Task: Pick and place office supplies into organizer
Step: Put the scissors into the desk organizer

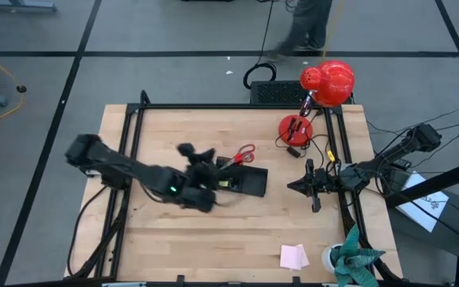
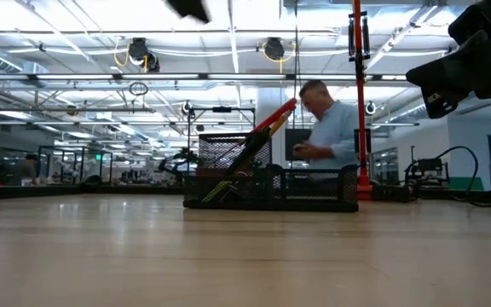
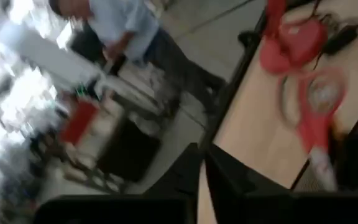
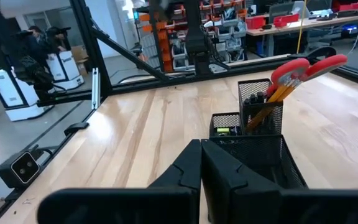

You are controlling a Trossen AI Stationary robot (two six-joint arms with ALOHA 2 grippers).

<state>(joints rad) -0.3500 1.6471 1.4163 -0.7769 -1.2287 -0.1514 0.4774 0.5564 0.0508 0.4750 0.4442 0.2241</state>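
Wooden tabletop point(image 1: 213, 231): the organizer point(image 1: 244, 182) is seen mid-table, scissors point(image 1: 244, 154) already stowed; the left gripper point(image 1: 200, 153), fingers pressed together and empty, is held just left of it, the right gripper point(image 1: 301, 186) shut; the pink sticky-note pad point(image 1: 294, 256) is judged next

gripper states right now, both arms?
Left gripper: shut, nothing visibly held, beside the organizer.
Right gripper: shut, empty, waiting right of the organizer.

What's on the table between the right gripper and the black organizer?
Nothing: in the high view the stretch of wood between the right gripper and the organizer is bare. The right wrist view agrees.
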